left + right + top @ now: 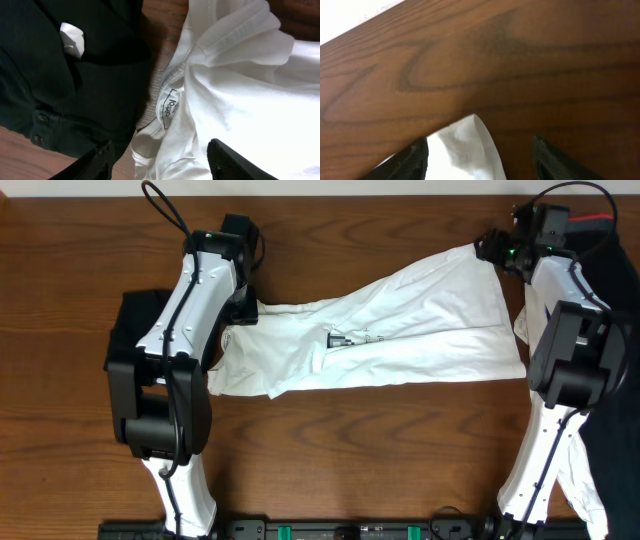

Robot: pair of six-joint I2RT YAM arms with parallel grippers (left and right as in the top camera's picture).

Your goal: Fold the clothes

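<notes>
A white T-shirt (420, 320) lies stretched across the table from lower left to upper right, its small dark logo (345, 338) near the middle. My left gripper (247, 310) sits at the shirt's left end. In the left wrist view the gripper (161, 150) is open, with the collar and its label (170, 107) lying loose between the fingers. My right gripper (487, 248) is at the shirt's far right tip. In the right wrist view that gripper (480, 150) is open too, a white corner of the shirt (462, 150) lying between the fingers, nearer the left one.
A black garment (130, 320) lies under the left arm, showing buttons and a white tag (74, 37). More dark cloth (612, 390) and a white garment (572, 470) lie at the right edge. Bare wood (360, 450) runs along the front.
</notes>
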